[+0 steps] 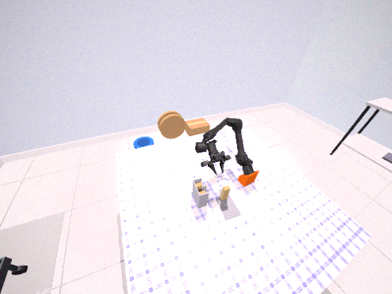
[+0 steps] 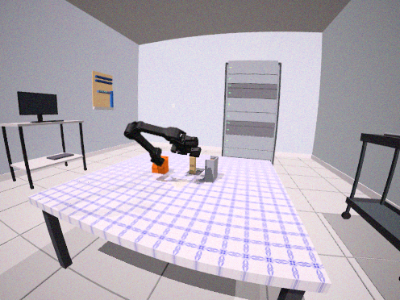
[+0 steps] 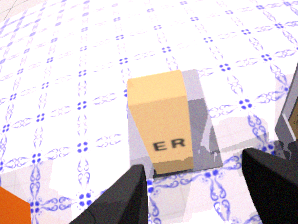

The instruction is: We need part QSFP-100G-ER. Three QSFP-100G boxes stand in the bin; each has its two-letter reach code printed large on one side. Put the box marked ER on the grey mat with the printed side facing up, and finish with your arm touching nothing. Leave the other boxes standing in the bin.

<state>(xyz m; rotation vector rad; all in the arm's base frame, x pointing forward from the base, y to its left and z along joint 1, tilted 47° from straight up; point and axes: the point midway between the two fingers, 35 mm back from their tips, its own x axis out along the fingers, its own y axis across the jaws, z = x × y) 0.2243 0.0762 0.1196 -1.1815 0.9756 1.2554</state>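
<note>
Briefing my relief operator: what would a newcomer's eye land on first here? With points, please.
Probably the black arm [image 1: 235, 123] [image 2: 151, 130], arched over the checked tablecloth from its orange base [image 1: 248, 179] [image 2: 160, 166] [image 3: 14, 210]. Next, the tan box marked ER [image 1: 224, 193] [image 2: 193, 165] [image 3: 161, 122], standing upright on the grey mat [image 1: 233, 211] [image 3: 206, 155], its letters facing sideways, beside the grey bin [image 1: 200, 195] [image 2: 211, 169].

1. Has the ER box [image 1: 225, 193] [image 2: 193, 165] [image 3: 162, 125] upright on the mat [image 1: 233, 212] [image 2: 198, 171] [image 3: 194, 84], nearer the exterior view's far bench [image 1: 178, 245] [image 2: 181, 214] [image 3: 60, 100] edge.
2. Has the bin [image 1: 201, 200] [image 2: 210, 169] [image 3: 284, 131] toward the right edge, boxes [image 1: 199, 186] inside.
3. Has the arm's base [image 1: 248, 179] [image 2: 160, 166] [image 3: 14, 207] toward the left.
</note>
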